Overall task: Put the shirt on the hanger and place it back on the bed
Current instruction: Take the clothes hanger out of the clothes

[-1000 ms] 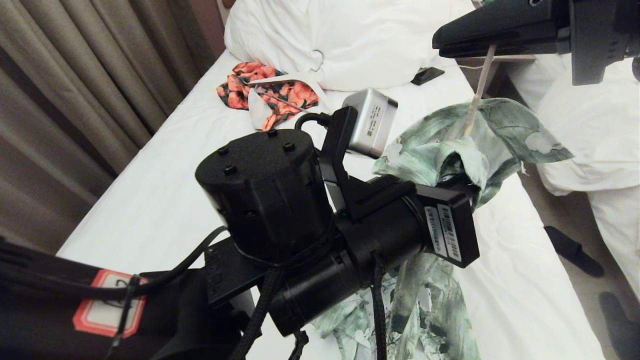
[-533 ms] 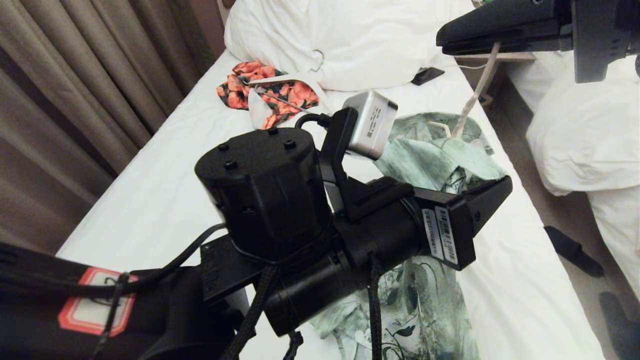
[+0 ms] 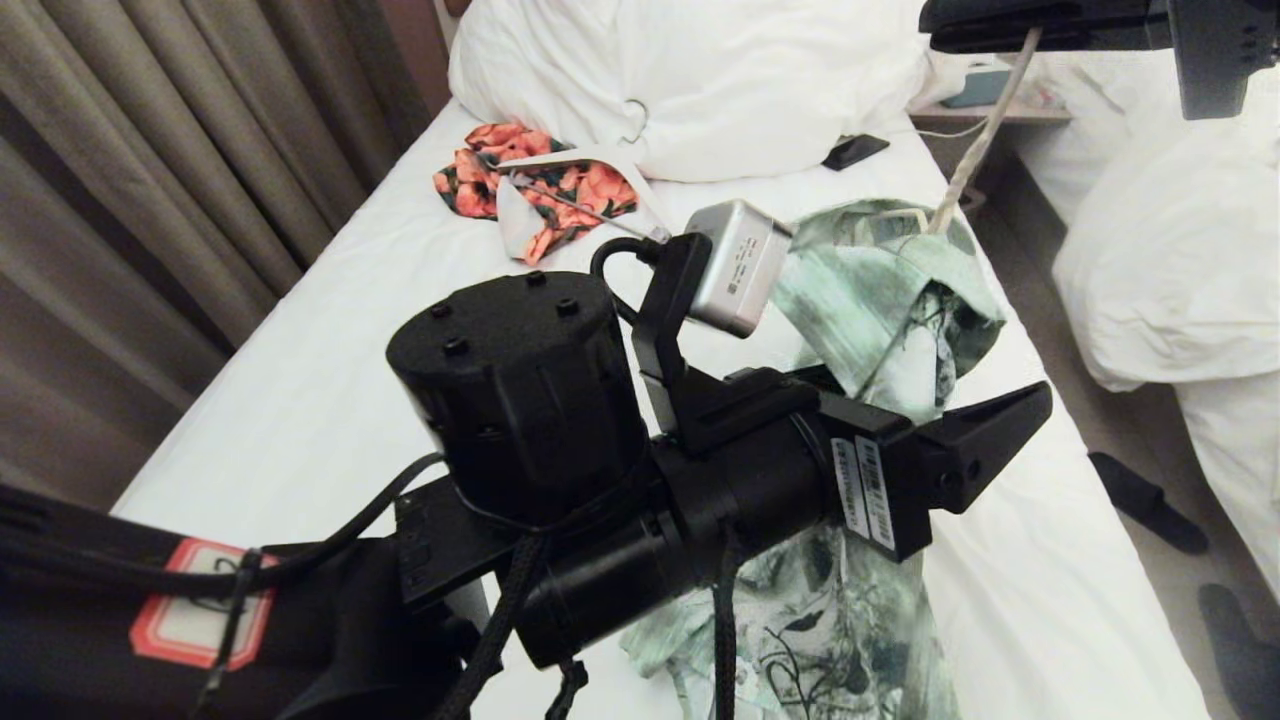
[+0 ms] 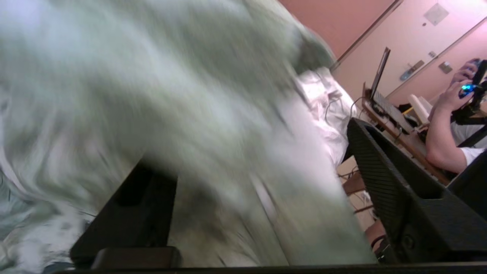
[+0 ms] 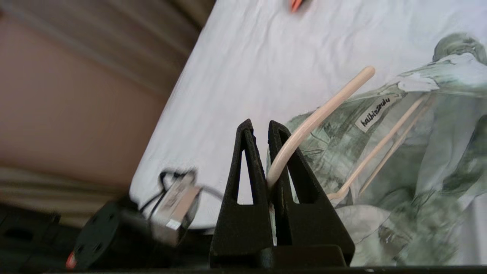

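The right gripper (image 5: 259, 127) is clamped on the hook of the cream hanger (image 5: 315, 120), lifting the green shirt (image 3: 885, 290) by its collar above the bed (image 3: 330, 390), while the left gripper (image 4: 262, 190) gapes wide beside the cloth, holding nothing

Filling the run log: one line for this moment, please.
right pincer: shut on hanger, held high | left pincer: open beside shirt | shirt: draped on hanger over bed
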### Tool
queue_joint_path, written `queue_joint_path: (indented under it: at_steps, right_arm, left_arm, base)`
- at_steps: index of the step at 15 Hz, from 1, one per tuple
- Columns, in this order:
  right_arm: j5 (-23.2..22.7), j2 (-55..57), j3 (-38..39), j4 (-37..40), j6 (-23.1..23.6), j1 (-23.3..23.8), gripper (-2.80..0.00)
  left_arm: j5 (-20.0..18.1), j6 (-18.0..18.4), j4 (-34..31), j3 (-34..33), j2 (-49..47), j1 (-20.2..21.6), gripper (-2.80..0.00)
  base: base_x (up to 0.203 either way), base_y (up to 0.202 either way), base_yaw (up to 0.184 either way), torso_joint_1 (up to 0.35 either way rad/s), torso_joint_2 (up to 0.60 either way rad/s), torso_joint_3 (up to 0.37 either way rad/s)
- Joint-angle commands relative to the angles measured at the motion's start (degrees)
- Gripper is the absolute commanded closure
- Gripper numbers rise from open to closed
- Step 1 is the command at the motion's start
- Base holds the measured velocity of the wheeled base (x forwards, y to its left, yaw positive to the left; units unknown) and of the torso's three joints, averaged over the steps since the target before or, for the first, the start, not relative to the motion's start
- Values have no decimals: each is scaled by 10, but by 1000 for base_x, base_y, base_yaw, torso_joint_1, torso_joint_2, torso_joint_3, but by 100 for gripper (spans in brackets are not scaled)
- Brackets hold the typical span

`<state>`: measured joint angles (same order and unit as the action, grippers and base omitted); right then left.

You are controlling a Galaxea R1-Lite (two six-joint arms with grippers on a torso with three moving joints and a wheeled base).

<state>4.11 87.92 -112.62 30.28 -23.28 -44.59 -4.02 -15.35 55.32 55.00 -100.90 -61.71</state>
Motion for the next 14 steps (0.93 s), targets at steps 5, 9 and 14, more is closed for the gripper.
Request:
queue_joint_path:
  at_steps: [5, 9, 14]
  right_arm:
    - [8, -4, 0, -25, 2, 10, 0]
    - [20, 0, 0, -56, 10, 19, 0]
    - [21, 7, 2, -84, 21, 46, 0]
  left_arm:
    - [-3, -1, 5, -6, 42, 20, -280]
    - [-1, -1, 1, -6, 65, 48, -280]
    - [4, 13, -39, -33, 112, 82, 0]
  base:
    - [0, 0, 0, 0, 0, 0]
    - [0, 0, 0, 0, 0, 0]
    - [0, 0, 0, 0, 0, 0]
